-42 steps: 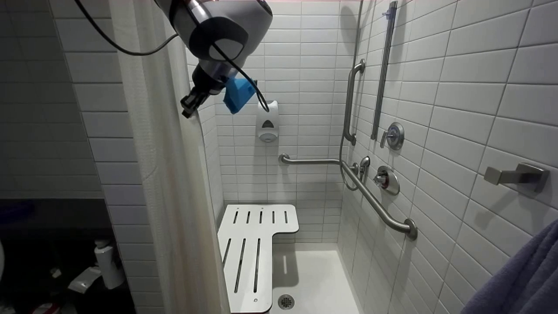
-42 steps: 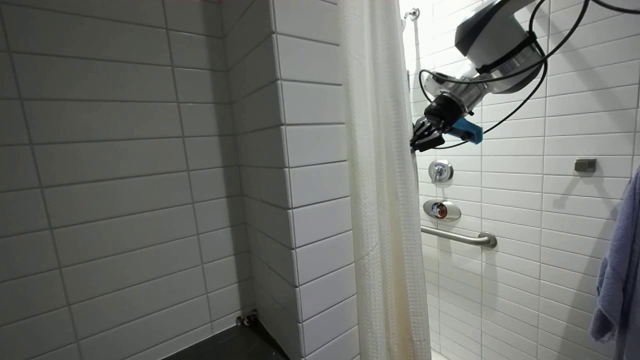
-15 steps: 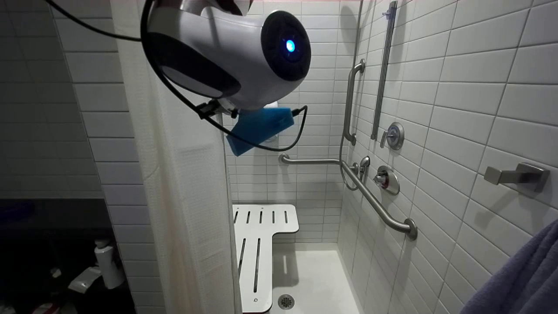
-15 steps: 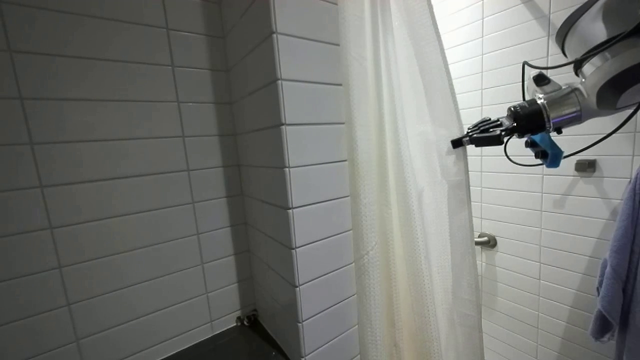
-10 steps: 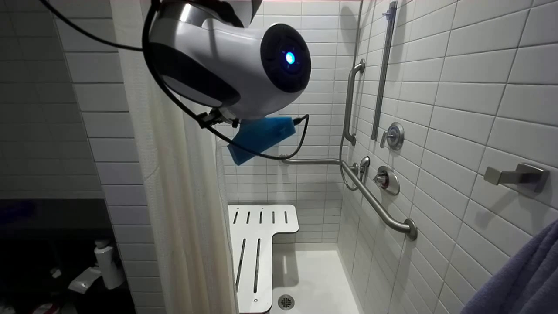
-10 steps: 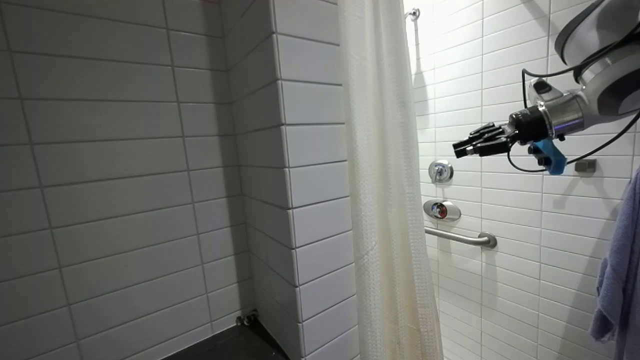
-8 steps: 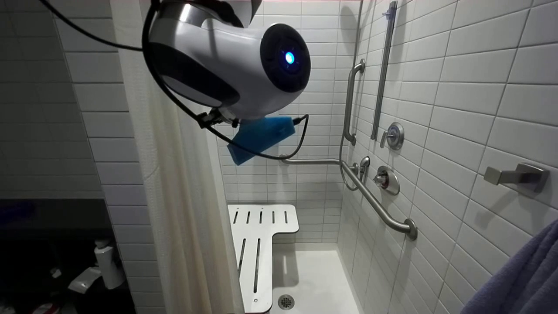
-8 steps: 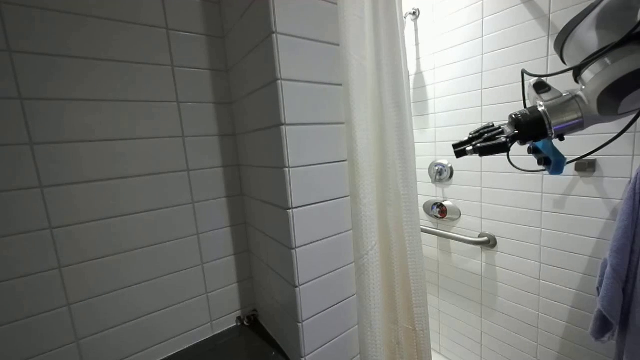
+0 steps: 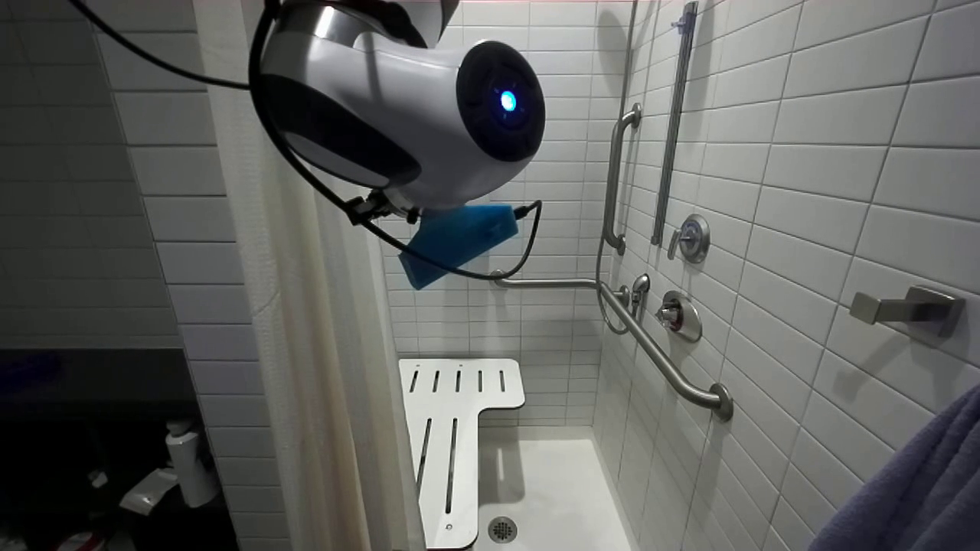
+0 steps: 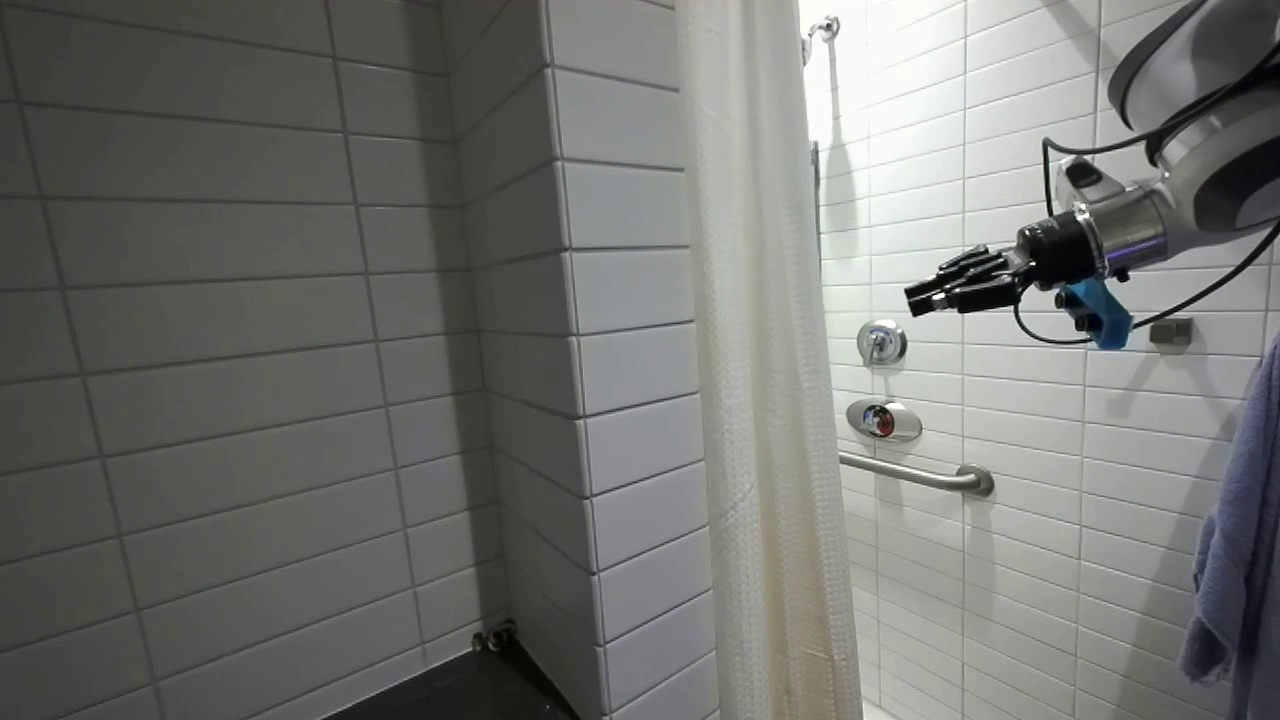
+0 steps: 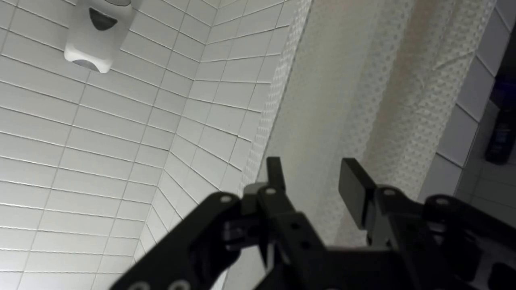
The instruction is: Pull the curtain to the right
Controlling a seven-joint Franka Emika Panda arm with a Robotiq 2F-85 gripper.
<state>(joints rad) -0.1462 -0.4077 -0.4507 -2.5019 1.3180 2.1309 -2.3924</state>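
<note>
The off-white curtain [image 10: 770, 400] hangs in vertical folds beside the tiled wall corner and also shows in an exterior view [image 9: 329, 383] and in the wrist view [image 11: 342, 80]. My gripper [image 10: 918, 300] is to the right of the curtain's free edge, apart from it, with a gap where the shower wall shows. In the wrist view my gripper [image 11: 310, 173] has its two fingers spread with nothing held between them; the curtain lies beyond the fingertips. In an exterior view the arm [image 9: 398, 107] hides most of the gripper.
A white slatted seat [image 9: 444, 444] stands behind the curtain. Grab bars [image 9: 666, 360] and shower valves [image 10: 882, 420] are on the tiled wall. A soap dispenser [image 11: 96, 36] is on the back wall. A purple towel [image 10: 1240, 540] hangs at the right.
The gripper moved right with the curtain's edge at its fingers until about a second ago. Then the curtain came away and swung back left. The arm has barely moved in the last half second.
</note>
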